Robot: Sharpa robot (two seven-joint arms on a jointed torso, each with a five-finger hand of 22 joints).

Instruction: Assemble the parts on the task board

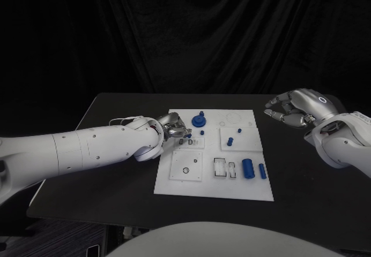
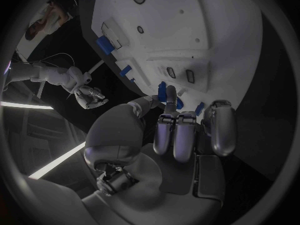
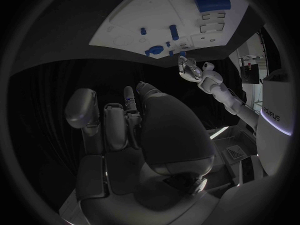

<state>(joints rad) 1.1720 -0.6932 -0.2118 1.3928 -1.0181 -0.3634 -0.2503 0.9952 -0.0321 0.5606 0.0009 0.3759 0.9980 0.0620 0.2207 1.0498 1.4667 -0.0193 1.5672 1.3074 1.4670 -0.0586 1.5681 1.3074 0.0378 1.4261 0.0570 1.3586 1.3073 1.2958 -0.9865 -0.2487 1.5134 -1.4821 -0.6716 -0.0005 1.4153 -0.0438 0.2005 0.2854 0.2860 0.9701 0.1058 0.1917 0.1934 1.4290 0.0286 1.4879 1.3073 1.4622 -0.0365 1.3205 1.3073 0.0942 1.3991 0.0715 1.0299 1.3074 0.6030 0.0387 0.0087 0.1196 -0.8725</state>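
Parts lie scattered on the white task board [image 1: 174, 184] in the middle of your black desk [image 1: 101, 182] — a large blue cylinder [image 1: 247, 167] with a slimmer blue bar [image 1: 262, 171] just beside it near the board's front right, a small blue peg [image 1: 229, 142] further back, and a round blue piece with a knob [image 1: 199, 119] near the far edge.

Your left hand [image 1: 175, 128] is over the board's left side, close to the round knobbed piece. In the left wrist view its fingers [image 2: 177, 135] are curled toward the board with a small blue part [image 2: 163, 91] at their tips; you cannot tell from these pictures whether that part is actually pinched or only touched.

Your right hand [image 1: 297, 110] hangs off the board's far right corner, above the desk, well apart from every part. Its fingers [image 3: 115, 127] are curled inward and hold nothing.
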